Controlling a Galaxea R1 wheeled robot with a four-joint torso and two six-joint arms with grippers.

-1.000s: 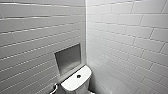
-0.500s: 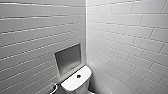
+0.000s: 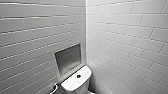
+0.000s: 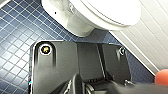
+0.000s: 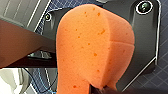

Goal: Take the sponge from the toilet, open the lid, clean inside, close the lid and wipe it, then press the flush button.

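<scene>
The orange sponge (image 5: 92,47) bulges large in the right wrist view, folded and pinched at one end where my right gripper (image 5: 100,88) is shut on it. A sliver of the same sponge (image 4: 162,76) shows at the edge of the left wrist view. From the left wrist I see the white toilet bowl (image 4: 75,23) with the lid (image 4: 112,11) lying down on it. My left gripper is open with nothing in it. In the head view the toilet tank top (image 3: 72,83) sits low in the corner, the dark flush button (image 3: 78,76) at its middle.
White tiled walls (image 3: 125,42) meet in a corner behind the tank, with a recessed grey niche (image 3: 68,58) on the left wall. The floor (image 4: 17,32) is small dark blue tiles. A white panelled wall (image 4: 150,42) runs close beside the bowl.
</scene>
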